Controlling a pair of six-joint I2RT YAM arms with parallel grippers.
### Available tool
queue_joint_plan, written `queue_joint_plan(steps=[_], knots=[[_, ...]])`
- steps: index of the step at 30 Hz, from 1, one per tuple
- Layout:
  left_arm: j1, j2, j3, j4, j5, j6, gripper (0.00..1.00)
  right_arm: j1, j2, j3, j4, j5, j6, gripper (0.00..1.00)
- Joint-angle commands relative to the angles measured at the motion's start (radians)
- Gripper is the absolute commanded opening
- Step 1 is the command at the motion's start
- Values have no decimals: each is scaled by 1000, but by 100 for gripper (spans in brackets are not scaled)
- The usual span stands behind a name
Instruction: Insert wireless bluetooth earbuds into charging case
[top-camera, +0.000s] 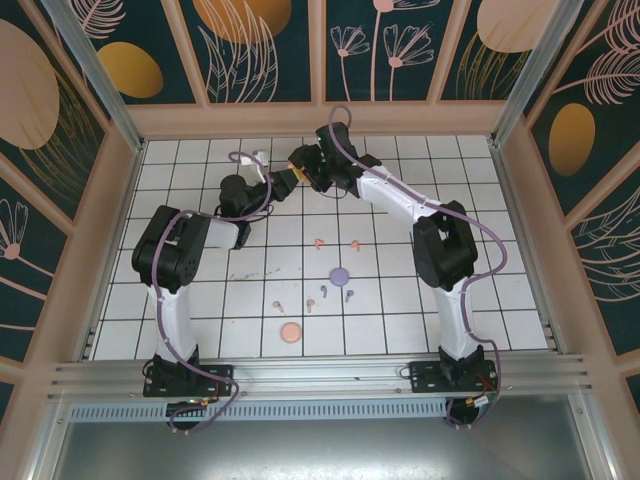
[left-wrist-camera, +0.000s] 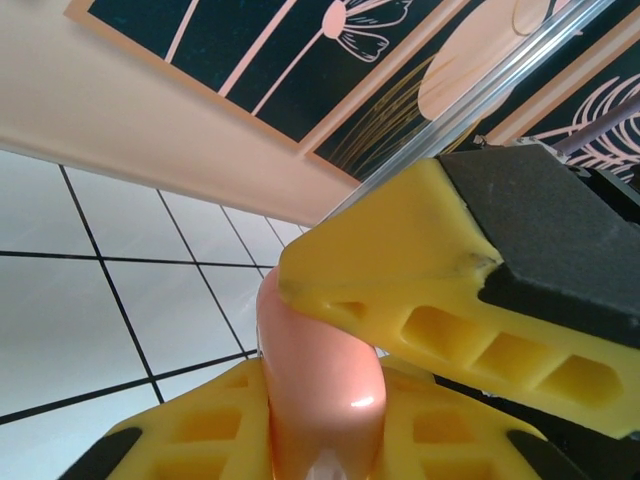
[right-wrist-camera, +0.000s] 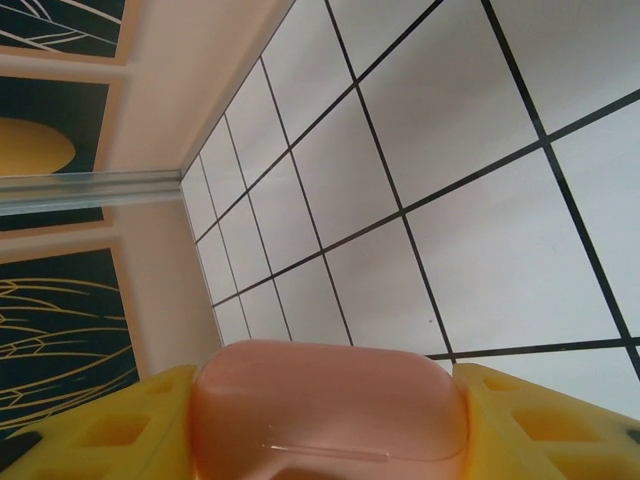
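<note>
A salmon-orange charging case (top-camera: 297, 166) hangs above the far middle of the table, held from both sides. My left gripper (left-wrist-camera: 322, 405) is shut on the case (left-wrist-camera: 318, 370), whose glossy rounded body stands between the yellow fingers (left-wrist-camera: 190, 440). My right gripper (right-wrist-camera: 330, 420) is shut on the same case (right-wrist-camera: 330, 405), gripping its two ends. A finger of the right gripper (left-wrist-camera: 420, 270) presses on the case from above in the left wrist view. Loose earbuds lie mid-table: a salmon pair (top-camera: 318, 243) (top-camera: 355, 244), a purple pair (top-camera: 323, 292) (top-camera: 349, 295) and a pink pair (top-camera: 279, 305) (top-camera: 309, 305).
A round purple case (top-camera: 340, 273) lies among the earbuds and a pink case (top-camera: 291, 332) sits nearer the front edge. The tiled table (top-camera: 480, 290) is fenced by a peach back wall (top-camera: 320, 118) and side panels.
</note>
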Motion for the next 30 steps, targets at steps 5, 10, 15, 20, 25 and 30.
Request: queue_joint_plan(steps=[5, 10, 15, 20, 25, 30], knots=[[-7, 24, 25, 37, -9, -24, 4, 16, -28, -18, 43, -43, 14, 52], [-7, 17, 13, 39, -2, -40, 0, -24, -62, -16, 72, -22, 17, 77], [-7, -20, -1, -6, 46, -20, 0, -56, -167, -86, 77, 8, -87, 81], [-7, -74, 31, -149, 153, 64, 0, -172, -338, -366, 250, -78, -304, 80], [-7, -117, 116, -383, 258, 204, 0, -286, -510, -663, 508, -258, -594, 79], [-8, -96, 234, -554, 367, 276, 0, -310, -544, -752, 586, -500, -803, 78]])
